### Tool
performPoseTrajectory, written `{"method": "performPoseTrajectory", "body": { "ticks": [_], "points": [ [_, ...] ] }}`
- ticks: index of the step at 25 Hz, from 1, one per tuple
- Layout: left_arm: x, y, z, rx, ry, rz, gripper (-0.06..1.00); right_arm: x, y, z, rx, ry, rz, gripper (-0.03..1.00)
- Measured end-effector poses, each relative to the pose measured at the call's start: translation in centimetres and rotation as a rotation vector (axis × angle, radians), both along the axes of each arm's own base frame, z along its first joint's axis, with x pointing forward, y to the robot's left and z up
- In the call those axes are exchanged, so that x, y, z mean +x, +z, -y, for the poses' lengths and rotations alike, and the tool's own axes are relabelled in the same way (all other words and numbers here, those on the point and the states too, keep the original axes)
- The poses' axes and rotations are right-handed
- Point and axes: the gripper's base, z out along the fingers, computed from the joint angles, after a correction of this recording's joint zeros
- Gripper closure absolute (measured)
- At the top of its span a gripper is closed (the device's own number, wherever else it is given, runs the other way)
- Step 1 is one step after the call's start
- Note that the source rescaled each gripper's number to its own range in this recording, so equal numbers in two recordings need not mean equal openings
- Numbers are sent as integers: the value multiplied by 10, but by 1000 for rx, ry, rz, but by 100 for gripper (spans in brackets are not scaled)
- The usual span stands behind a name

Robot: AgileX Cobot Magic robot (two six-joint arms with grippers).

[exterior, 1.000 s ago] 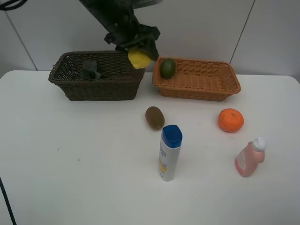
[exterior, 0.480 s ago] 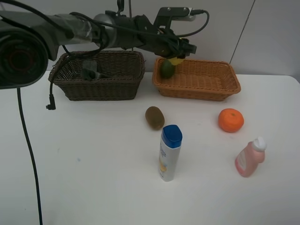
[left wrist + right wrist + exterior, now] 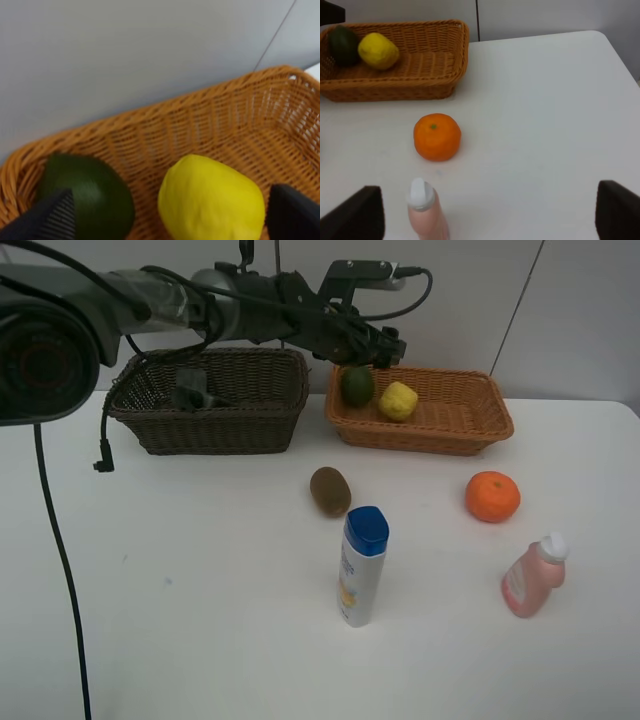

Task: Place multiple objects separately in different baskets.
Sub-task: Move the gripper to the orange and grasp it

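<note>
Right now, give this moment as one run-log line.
left gripper: open over light orange wicker basket | yellow lemon: in basket beside dark green fruit

Ext cam high over table [image 3: 200,620]; L wrist close, R wrist farther; all share tan basket [image 3: 430,435].

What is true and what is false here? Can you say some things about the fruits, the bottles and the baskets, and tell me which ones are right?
1. The yellow lemon lies in the light orange-tan wicker basket. True.
2. The brown kiwi is in the dark brown wicker basket. False: it lies on the white table, in front of the baskets.
3. The round orange sits on the table, outside both baskets. True.
4. The white bottle with the blue cap is lying down. False: it stands upright.
5. The left gripper is squeezing the lemon. False: its jaws are open, and the lemon rests in the basket beside the dark green fruit.
</note>
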Motion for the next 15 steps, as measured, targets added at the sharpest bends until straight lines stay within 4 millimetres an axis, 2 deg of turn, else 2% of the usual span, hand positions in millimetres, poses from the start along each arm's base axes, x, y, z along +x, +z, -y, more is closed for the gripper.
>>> {"method": "performPoseTrajectory", "body": {
  "ticks": [3,7,10,15],
  "points": [
    [-6,24,-6,-12,-16,-55,-6,0,0,0,0,0,0,-3],
    [-15,74,-28,4,-58,-112,-6,0,0,0,0,0,0,-3],
    [-17,97,-63,75,-70,-181,-6,0,0,0,0,0,0,-3],
    [-14,102,-138,216,29,-427,-6,0,0,0,0,0,0,-3]
  ]
}}
